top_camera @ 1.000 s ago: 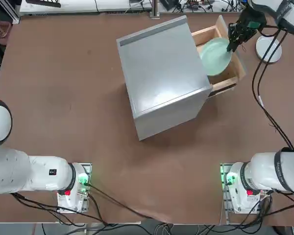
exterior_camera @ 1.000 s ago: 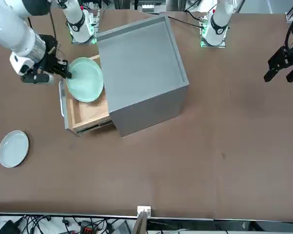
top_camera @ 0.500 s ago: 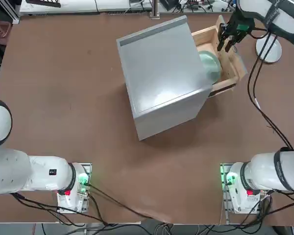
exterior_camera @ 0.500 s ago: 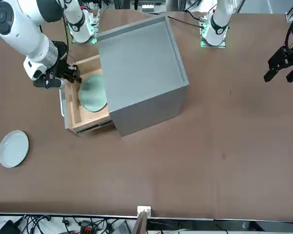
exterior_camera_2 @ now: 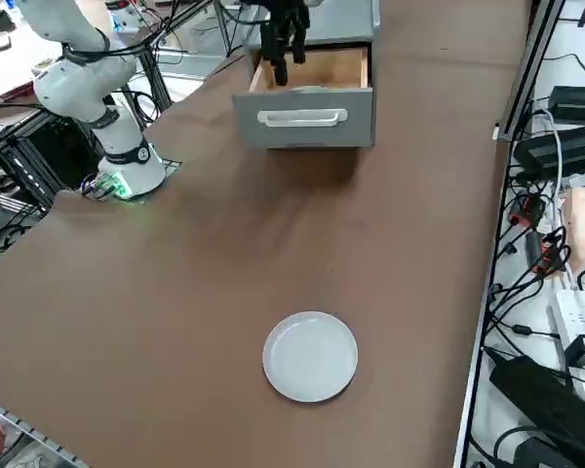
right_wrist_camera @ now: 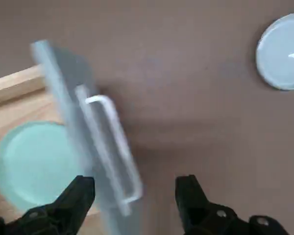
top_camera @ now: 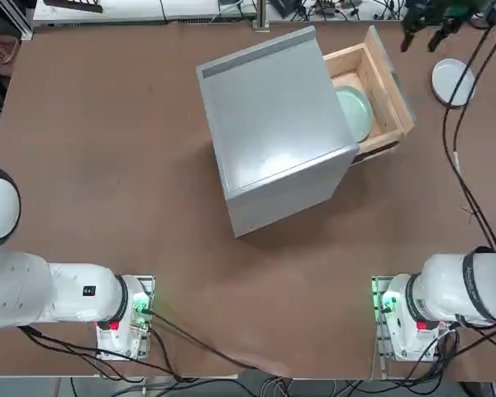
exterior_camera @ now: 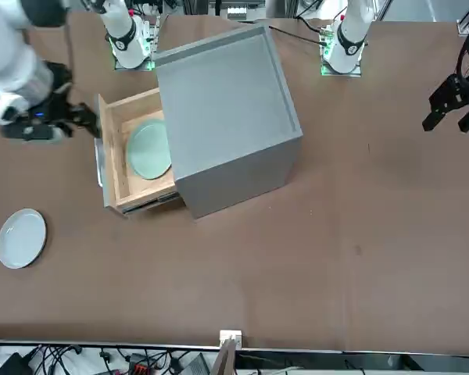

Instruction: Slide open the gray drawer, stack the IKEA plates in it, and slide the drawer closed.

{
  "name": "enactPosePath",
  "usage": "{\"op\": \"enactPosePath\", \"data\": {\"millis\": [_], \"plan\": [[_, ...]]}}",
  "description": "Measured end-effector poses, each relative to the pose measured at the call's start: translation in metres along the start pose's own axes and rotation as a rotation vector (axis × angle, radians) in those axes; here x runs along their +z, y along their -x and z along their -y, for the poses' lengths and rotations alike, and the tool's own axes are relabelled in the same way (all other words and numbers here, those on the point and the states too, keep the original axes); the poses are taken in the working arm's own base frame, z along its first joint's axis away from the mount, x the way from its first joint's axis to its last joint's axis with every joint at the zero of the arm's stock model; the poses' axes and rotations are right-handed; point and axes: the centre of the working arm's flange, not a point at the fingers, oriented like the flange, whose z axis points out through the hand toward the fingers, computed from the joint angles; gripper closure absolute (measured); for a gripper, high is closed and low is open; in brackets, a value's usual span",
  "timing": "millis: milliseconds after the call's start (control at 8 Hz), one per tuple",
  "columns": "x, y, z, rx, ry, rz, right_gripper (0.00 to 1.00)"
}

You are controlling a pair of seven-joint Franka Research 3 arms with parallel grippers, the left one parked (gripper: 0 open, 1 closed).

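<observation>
A: Where's the drawer?

B: The gray-fronted drawer with pale wooden sides is out, toward the right at the far part of the table. A pale gray loop handle runs along its front panel.

A: And inside it?

B: The round, shallow mint green plate. It lies in the part of the drawer nearer the cabinet, and from overhead the cabinet's edge covers a bit of its rim.

A: Which cabinet?

B: The big plain gray box-shaped cabinet. It sits at an angle on the table, directly left of the drawer's opening stretch.

A: So where's the other plate?

B: The round, shallow white-gray plate is on the table itself, out to the right of the drawer and well apart from the green one.

A: What about the right hand?

B: The black two-fingered right hand is wide, with nothing between its fingers. It's up above the table at the far right, near the drawer's front panel and away from both plates.

A: Anything farther out?

B: The white right arm's base is at the near right edge, with black cables looping from it along the arm. A pink basket shows past the table's far left corner.
</observation>
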Motion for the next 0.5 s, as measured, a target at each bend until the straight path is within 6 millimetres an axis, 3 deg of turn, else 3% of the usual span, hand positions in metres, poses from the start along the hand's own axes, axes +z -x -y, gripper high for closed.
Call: {"op": "enactPosePath", "data": {"millis": [250,500], "plan": [[0.028,-0.026,-0.111,0.089,-0.015,0.0,0.0],[0.076,-0.052,-0.202,0.215,-0.053,-0.022,0.0]]}}
